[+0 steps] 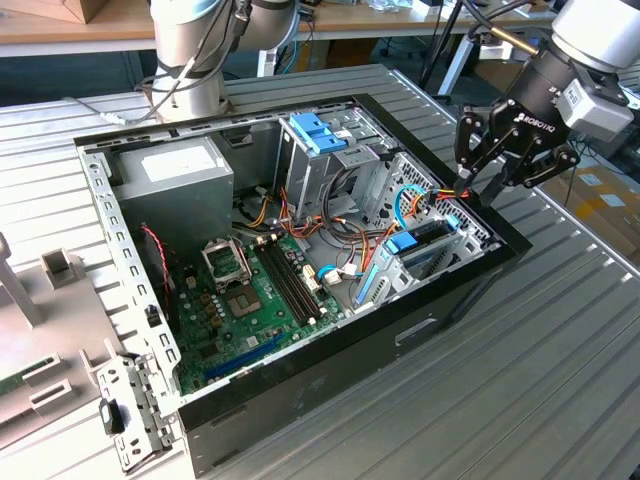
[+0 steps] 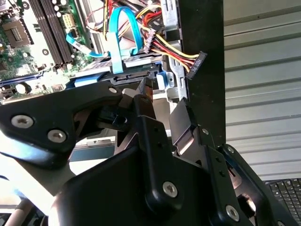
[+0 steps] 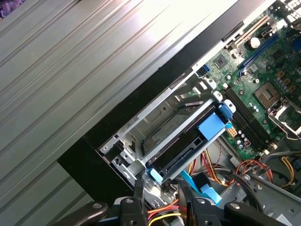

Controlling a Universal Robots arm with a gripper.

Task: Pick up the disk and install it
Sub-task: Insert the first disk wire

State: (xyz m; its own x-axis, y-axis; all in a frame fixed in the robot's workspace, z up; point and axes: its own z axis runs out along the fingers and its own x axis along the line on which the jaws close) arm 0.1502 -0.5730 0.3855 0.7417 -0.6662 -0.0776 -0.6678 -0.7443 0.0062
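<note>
Arm (image 1: 565, 75) angled down over case (image 1: 350, 370) corner; jaws slightly spread, empty, above disk (image 3: 181, 150) seated in cage (image 3: 157, 115).

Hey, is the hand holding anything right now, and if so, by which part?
Nothing looks held. The hand is open above the wires, and the disk sits untouched in the drive cage.

Ribbed grey metal table (image 1: 560, 380) before a wooden bench (image 1: 40, 33).
</note>
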